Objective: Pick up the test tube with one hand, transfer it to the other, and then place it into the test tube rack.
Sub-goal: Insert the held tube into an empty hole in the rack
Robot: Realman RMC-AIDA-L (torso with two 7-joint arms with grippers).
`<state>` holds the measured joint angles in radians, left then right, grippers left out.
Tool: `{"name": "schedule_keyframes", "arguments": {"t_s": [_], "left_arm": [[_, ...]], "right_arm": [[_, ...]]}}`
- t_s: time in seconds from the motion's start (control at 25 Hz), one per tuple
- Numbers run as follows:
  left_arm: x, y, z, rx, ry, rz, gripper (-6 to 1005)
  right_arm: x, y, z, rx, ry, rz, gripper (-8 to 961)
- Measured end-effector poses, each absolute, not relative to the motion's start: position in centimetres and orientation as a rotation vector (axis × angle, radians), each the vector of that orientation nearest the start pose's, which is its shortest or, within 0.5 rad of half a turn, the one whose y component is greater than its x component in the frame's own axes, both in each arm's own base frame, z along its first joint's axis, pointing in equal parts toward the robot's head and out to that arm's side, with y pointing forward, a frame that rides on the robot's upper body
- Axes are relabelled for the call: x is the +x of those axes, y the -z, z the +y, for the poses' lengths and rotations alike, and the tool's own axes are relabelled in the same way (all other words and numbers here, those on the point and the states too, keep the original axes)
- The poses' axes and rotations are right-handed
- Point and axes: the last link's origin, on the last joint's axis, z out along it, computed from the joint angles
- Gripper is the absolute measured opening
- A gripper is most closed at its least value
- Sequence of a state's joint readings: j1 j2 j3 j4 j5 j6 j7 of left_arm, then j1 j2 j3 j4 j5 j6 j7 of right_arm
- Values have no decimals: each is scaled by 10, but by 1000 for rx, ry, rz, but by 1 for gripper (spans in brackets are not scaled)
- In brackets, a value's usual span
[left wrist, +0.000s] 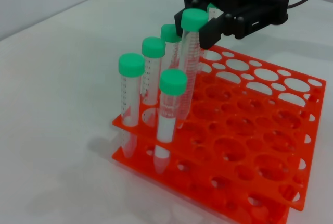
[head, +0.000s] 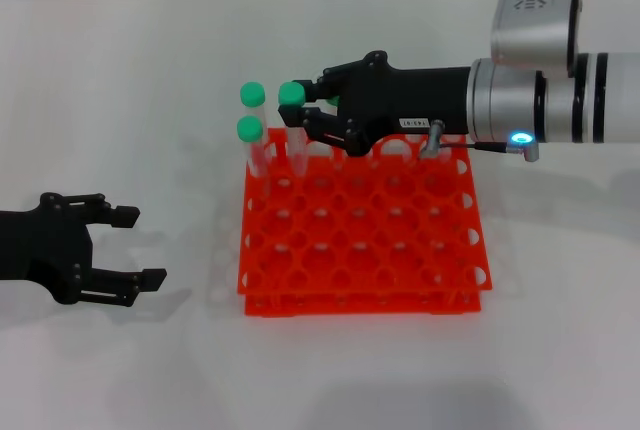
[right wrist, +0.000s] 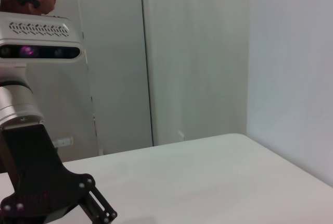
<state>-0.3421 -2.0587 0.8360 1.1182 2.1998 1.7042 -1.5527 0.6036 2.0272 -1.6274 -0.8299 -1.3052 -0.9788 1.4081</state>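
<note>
My right gripper (head: 304,110), the black one with the white label, is shut on a green-capped test tube (head: 291,96) just under its cap. The tube leans, with its lower end in a hole at the back left of the orange-red test tube rack (head: 360,302). In the left wrist view the gripper (left wrist: 202,17) grips the tilted tube (left wrist: 188,67) above the rack (left wrist: 312,130). My left gripper (head: 148,247) is open and empty, low over the table left of the rack.
Several other green-capped tubes (left wrist: 131,94) stand in the rack's left holes; three show in the head view (head: 250,130). Most of the rest of the rack's holes are empty. The right wrist view shows the left arm's wrist camera (right wrist: 39,51) and a white wall.
</note>
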Motion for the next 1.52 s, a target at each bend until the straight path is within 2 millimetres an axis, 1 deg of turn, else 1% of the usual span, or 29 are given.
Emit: {"name": "schedule_keyframes", "arguments": {"t_s": [0.4, 1.52], "left_arm": [[-289, -49, 292, -2842, 176, -562, 870], [-289, -47, 294, -2851, 169, -560, 866]], "right_arm": [[140, 66, 374, -2757, -682, 238, 253], [146, 70, 374, -2750, -648, 242, 254]]}}
